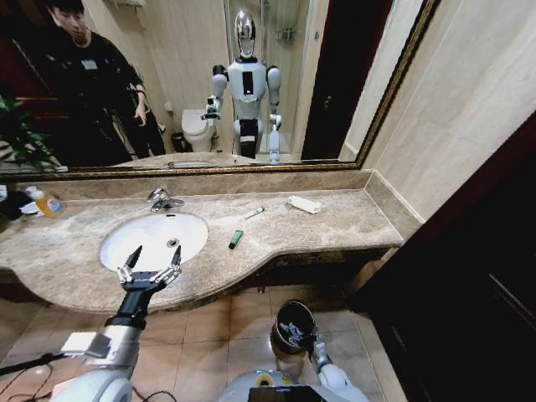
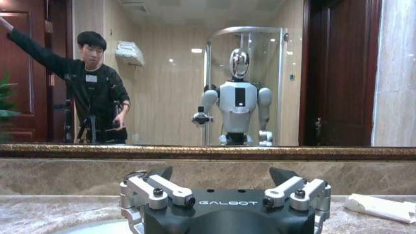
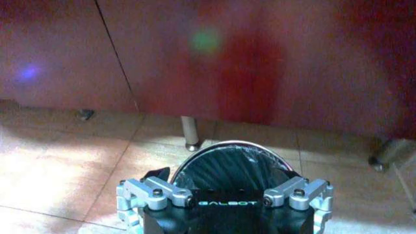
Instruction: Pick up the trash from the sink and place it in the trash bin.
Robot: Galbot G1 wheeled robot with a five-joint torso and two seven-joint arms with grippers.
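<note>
Left tool [image 1: 149, 270] hovers spread open at the sink's [image 1: 117, 243] front rim. Trash lies on the counter [image 1: 335, 222]: a small green tube [image 1: 236, 239], probably light, slippery; pinch mid-body.

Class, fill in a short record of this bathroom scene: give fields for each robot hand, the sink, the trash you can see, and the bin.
left hand: open, over the sink's front rim
right hand: low by the floor, open at the bin's rim
sink: white oval basin, faucet behind
trash: dark-green tube, thin white stick and white box on the counter beside the sink
bin: black, round, below the counter edge
</note>
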